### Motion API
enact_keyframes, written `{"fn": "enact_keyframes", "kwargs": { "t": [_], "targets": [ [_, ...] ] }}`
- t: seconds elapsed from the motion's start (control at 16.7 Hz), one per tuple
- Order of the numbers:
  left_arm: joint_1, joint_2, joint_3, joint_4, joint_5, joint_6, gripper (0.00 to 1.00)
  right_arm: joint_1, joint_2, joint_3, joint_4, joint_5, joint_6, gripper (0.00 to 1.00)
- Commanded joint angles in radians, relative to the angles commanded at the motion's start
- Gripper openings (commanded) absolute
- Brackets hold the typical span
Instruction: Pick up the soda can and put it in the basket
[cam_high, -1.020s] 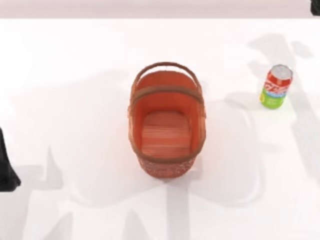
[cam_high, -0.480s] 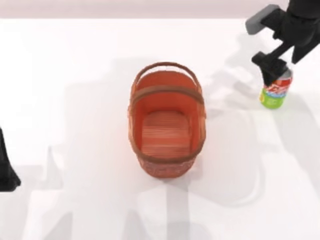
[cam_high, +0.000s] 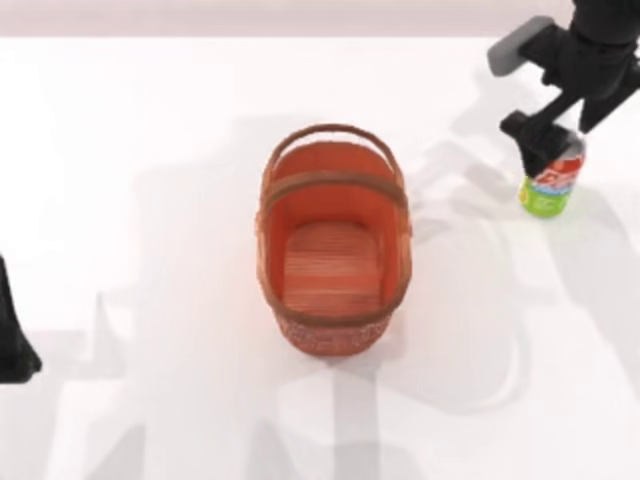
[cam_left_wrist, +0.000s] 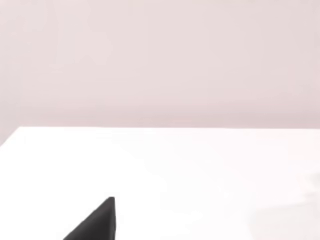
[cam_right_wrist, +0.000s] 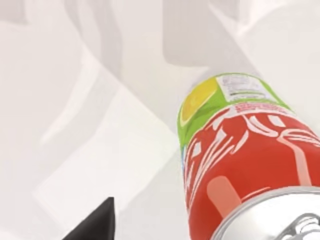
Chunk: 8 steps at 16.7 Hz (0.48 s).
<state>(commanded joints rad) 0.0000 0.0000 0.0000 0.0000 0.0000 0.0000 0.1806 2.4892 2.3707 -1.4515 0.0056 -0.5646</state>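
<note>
Currently the left arm is sitting parked at the top view's left edge, low down; only a dark sliver of it is showing, and its wrist view is showing bare white counter plus one black fingertip. Can't tell whether the left end effector is released or clenched.

The wicker basket is standing upright mid-counter, oval, orange-red weave, brown rim, arched brown handle crossing its far half. Interior is showing only its slatted floor.

The soda can is standing upright on the counter, well apart from the basket, toward the top view's right side and slightly farther back. Red upper body with white lettering, lime-green lower part.

The right end effector is hanging directly over the can's top, reaching in from the far right corner; in the top view its dark fingers are overlapping the can's silver lid. In the right wrist view the soda can is filling the frame just below the camera, silver rim closest, and one black fingertip is sitting off to the side, clear of the can. Not gripping the can; beyond that I can't tell how wide its fingers are standing.
</note>
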Motion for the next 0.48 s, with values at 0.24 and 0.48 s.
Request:
{"fn": "enact_keyframes", "kwargs": {
  "t": [0.24,0.48],
  "targets": [
    [0.0,0.0,0.0,0.0,0.0,0.0,1.0,0.002,-0.012,-0.146,0.129,0.0,0.002,1.0],
    [0.0,0.0,0.0,0.0,0.0,0.0,1.0,0.002,-0.014,-0.188,0.171,0.0,0.003,1.0]
  ]
}}
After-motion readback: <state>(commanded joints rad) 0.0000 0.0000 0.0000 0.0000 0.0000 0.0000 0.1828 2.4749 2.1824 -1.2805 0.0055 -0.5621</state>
